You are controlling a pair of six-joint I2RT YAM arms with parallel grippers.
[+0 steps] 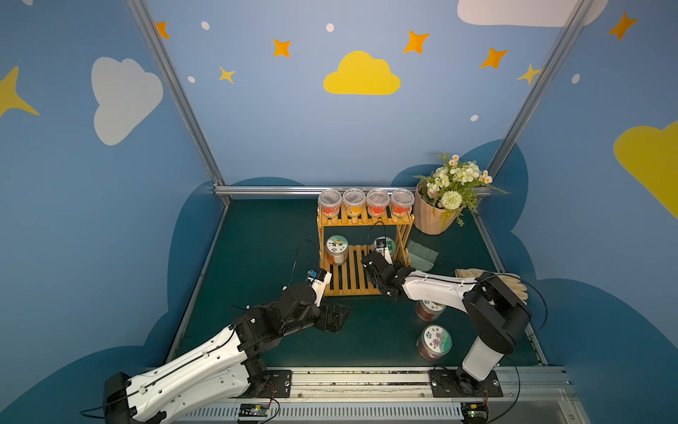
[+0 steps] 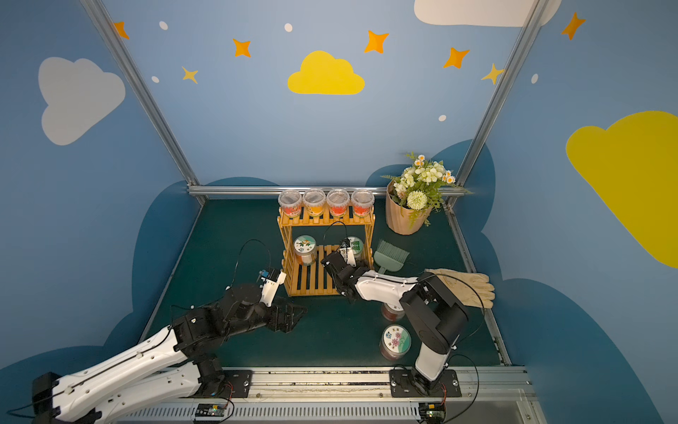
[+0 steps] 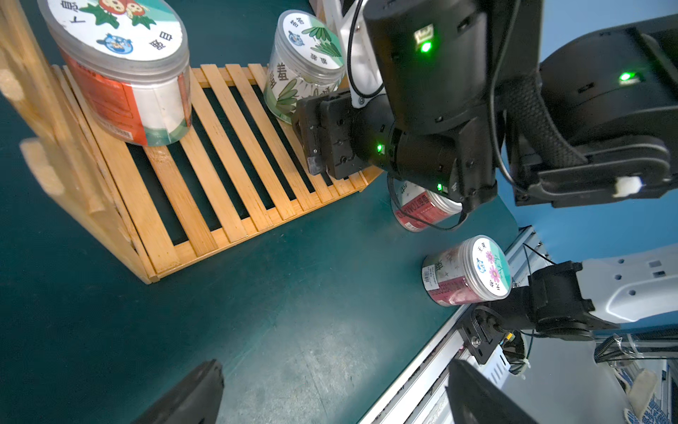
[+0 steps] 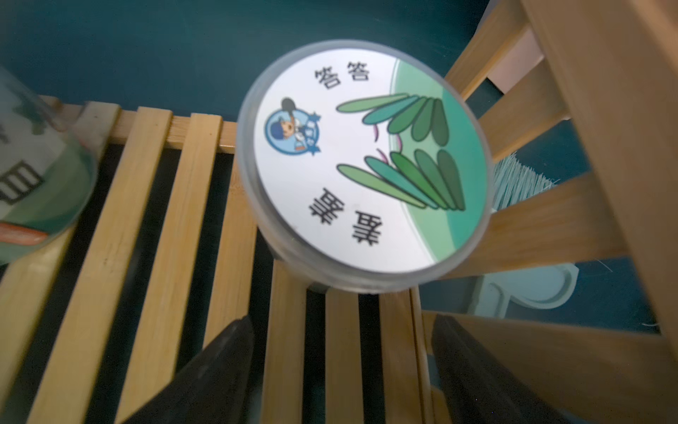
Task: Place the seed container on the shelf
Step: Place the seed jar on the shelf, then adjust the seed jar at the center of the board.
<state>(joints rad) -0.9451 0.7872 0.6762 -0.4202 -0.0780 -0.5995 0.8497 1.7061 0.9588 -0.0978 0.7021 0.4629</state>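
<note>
Right claw, wrist view: both dark fingers stand well apart with nothing between them, so I read it as spread wide and empty. Straight ahead, just beyond the fingertips and apart from them, stands the seed container, a clear plastic jar with a round white lid printed with green leaves. It is upright, long axis vertical, on the lower tier of the shelf, a two-tier rack of orange-tan wooden slats. It sits in the back corner on the rig's right, just beside the slatted side wall.

I judge the placing done. Since the jar lies on the claw's own line, I would retreat straight back through the shelf's open front, with no sideways sweep. The right arm is the nearer one. The left claw hangs low over the dark green desk, before the shelf's left front corner, fingers wide apart and empty.

Count, near to far, in a top view:
- Two more clear jars on the desk: a pink-flower-lidded jar and a red-labelled jar partly under the right arm.
- Two jars on the lower tier: the seed container and a red-fruit-lidded jar.
- One pale green hand brush.
- Tan work gloves, number unclear.
- Four small clear-lidded cups on the top tier.
- One ribbed tan flowerpot of white blooms.
</note>
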